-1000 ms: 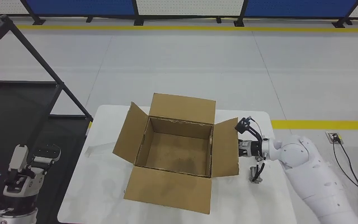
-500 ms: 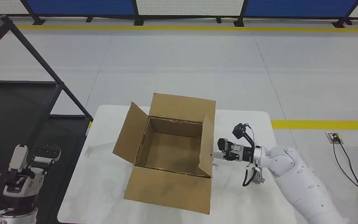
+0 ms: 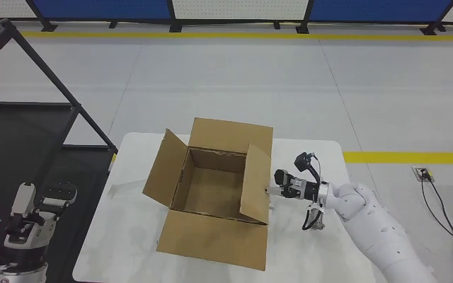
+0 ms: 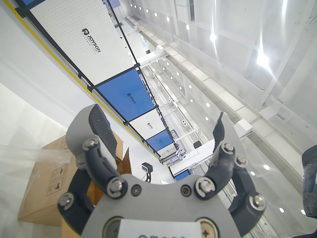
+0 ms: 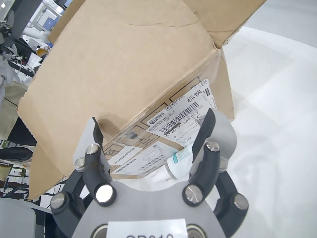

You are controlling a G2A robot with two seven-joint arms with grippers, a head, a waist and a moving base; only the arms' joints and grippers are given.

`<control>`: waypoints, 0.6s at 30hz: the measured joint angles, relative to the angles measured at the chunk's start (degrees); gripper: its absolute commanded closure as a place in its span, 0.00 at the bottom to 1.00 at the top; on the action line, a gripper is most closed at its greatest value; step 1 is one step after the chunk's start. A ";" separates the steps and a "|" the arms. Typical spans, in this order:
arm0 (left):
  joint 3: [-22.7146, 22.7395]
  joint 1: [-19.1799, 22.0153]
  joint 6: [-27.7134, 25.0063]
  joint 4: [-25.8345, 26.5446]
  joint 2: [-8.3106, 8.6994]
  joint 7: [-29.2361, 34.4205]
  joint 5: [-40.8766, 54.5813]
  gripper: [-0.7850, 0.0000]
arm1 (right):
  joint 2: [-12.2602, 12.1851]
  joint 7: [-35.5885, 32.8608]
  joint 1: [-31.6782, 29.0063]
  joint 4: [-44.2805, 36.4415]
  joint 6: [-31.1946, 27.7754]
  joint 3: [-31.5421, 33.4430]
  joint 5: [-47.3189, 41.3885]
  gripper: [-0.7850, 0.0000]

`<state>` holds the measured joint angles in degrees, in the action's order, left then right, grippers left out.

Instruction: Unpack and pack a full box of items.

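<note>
Box: an open cardboard box [image 3: 212,237] sits mid-table on the white table [image 3: 127,212], its inside bare brown card down to the floor.
Flaps: the far flap stands up toward the table's far edge, the left flap splays out toward the left edge, and the near flap lies flat, reaching almost to the front edge. The right flap [image 3: 255,180] is raised and tilts inward over the opening.
Right gripper: the right gripper [image 3: 272,191] is at the right flap's outer face, between the box and the table's right edge. Its fingers are spread apart and grasp nothing; in the right wrist view one fingertip [image 5: 96,131] meets the flap at a dented spot.
Left gripper: the left gripper [image 4: 158,117] is released, fingers wide, and points up at the ceiling lights, well apart from the box and beyond the table's left edge.
Room: white tabletop shows along the left edge and in the strip on the right where the arm reaches in.
Tube: a small white tube [image 5: 179,161] with a teal band lies on the table against the foot of the box's right wall.
Labels: a white barcoded shipping label [image 5: 183,113] and smaller white stickers sit on that wall beside printed handling symbols.
</note>
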<state>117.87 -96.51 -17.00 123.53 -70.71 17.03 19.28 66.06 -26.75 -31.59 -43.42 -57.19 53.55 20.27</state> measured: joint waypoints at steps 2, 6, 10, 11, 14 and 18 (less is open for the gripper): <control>0.00 0.00 0.00 0.00 0.00 0.00 0.00 0.00 | 0.00 1.10 -0.34 0.24 -0.86 0.30 -1.29 0.16; 0.00 0.00 0.00 0.00 0.00 0.00 0.00 0.00 | -0.40 1.52 -1.38 -0.36 -0.82 0.91 -4.34 0.70; 0.00 0.00 0.00 0.00 0.00 0.00 0.00 0.00 | -1.03 -1.56 -1.47 -0.53 -0.81 0.93 -6.10 1.00; 0.00 0.00 0.00 0.00 0.00 0.00 0.00 0.00 | -1.06 -2.53 -1.35 -0.51 -0.81 0.69 -6.38 1.00; 0.00 0.00 0.00 0.00 0.00 0.00 0.00 0.00 | -0.98 -4.85 -0.74 -0.06 -0.81 -0.03 -7.73 1.00; 0.00 0.00 0.00 0.00 0.00 0.00 0.00 0.00 | -0.79 -5.59 -0.12 0.68 -0.81 -0.57 -8.63 1.00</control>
<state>117.87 -96.51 -17.00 123.53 -70.71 17.03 19.28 65.27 -32.35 -31.71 -42.74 -58.00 52.98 11.65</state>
